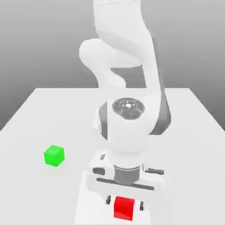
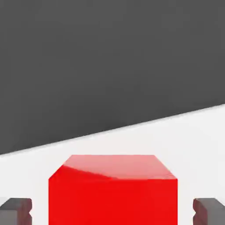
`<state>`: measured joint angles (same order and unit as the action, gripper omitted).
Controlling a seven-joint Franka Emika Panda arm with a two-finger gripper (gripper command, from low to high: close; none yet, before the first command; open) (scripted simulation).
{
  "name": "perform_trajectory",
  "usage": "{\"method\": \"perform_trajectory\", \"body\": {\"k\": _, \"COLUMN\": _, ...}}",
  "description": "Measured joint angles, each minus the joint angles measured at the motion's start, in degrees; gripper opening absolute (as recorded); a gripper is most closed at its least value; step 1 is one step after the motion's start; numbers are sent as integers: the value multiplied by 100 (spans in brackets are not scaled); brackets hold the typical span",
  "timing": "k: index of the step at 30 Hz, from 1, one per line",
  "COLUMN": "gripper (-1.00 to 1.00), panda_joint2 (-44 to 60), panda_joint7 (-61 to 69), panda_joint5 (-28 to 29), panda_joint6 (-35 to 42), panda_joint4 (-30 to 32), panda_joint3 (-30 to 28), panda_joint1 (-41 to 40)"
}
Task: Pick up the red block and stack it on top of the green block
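Claw (image 1: 124,203) sitting low on table (image 1: 35,127), fingers (image 2: 17,210) flanking red block (image 1: 124,207), grip uncertain; green block (image 1: 54,155) well apart

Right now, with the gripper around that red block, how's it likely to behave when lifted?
The red block looks like a stiff, flat-faced cube, so it probably won't roll or flex. Its glossy faces suggest it could be a bit slippery. It sits squarely between the fingers, so it likely lifts without tipping.
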<state>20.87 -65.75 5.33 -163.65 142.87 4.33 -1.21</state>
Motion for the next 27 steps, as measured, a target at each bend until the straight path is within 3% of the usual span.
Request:
{"method": "perform_trajectory", "body": {"k": 4, "gripper": -100, "panda_joint2": -22, "panda_joint7": -8, "panda_joint5": 6, "panda_joint6": 15, "panda_joint4": 4, "panda_joint3": 7, "panda_joint1": -6}}
{"method": "perform_trajectory", "body": {"k": 9, "gripper": -100, "panda_joint2": -934, "panda_joint7": 154, "panda_joint5": -237, "panda_joint6": 768, "panda_joint4": 161, "panda_joint3": 142, "panda_joint1": -119}}
{"method": "perform_trajectory", "body": {"k": 15, "gripper": -100, "panda_joint2": -2152, "panda_joint7": -1215, "panda_joint5": 69, "panda_joint6": 959, "panda_joint4": 1197, "panda_joint3": -727, "panda_joint1": -1292}}
{"method": "perform_trajectory", "body": {"k": 23, "gripper": -100, "panda_joint2": -3732, "panda_joint7": -3014, "panda_joint5": 237, "panda_joint6": 1027, "panda_joint4": 2679, "panda_joint3": -1447, "panda_joint1": -2955}}
{"method": "perform_trajectory", "body": {"k": 27, "gripper": -100, "panda_joint2": -3252, "panda_joint7": -3120, "panda_joint5": 107, "panda_joint6": 404, "panda_joint4": 2820, "panda_joint3": -1599, "panda_joint1": -3057}}
